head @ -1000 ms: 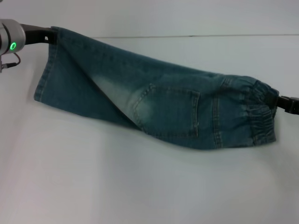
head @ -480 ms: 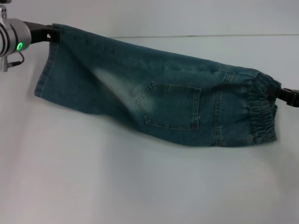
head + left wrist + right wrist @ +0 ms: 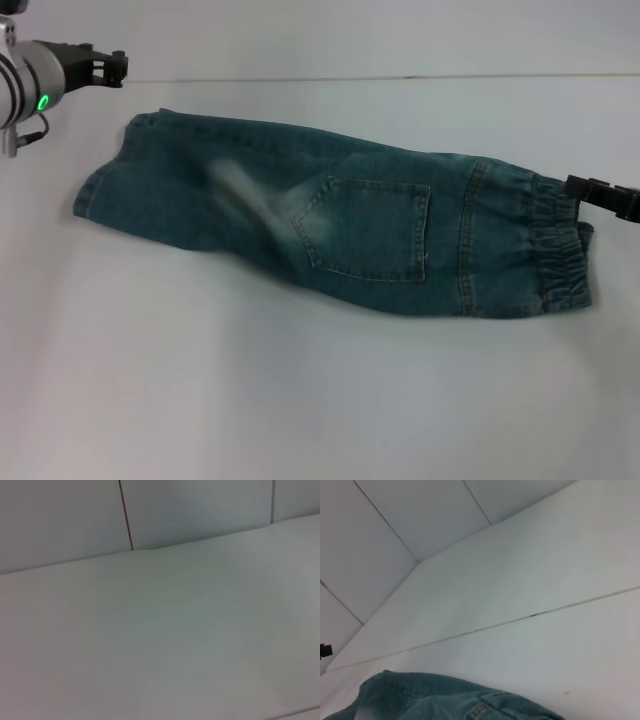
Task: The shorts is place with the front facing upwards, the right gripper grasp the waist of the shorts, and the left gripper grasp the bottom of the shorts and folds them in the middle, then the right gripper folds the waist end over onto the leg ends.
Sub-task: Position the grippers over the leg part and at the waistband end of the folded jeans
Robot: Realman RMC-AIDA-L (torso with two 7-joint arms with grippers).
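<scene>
The shorts (image 3: 340, 225) lie flat on the white table, folded lengthwise, with a stitched pocket facing up. Their hemmed leg ends (image 3: 100, 180) point to the left and the gathered waist (image 3: 560, 250) to the right. My left gripper (image 3: 112, 67) hovers open above and left of the leg ends, clear of the cloth. My right gripper (image 3: 580, 188) sits at the upper right corner of the waist, and whether it holds the fabric does not show. In the right wrist view the denim (image 3: 445, 700) fills the lower edge. The left wrist view shows only table and wall.
The white table (image 3: 300, 400) stretches wide in front of the shorts. A seam line (image 3: 400, 77) runs across it behind them. White wall panels (image 3: 65, 515) rise at the back.
My left gripper let go of the leg ends and stayed at the upper left. The lifted edge dropped, so the shorts now lie flat. The right gripper shifted slightly left.
</scene>
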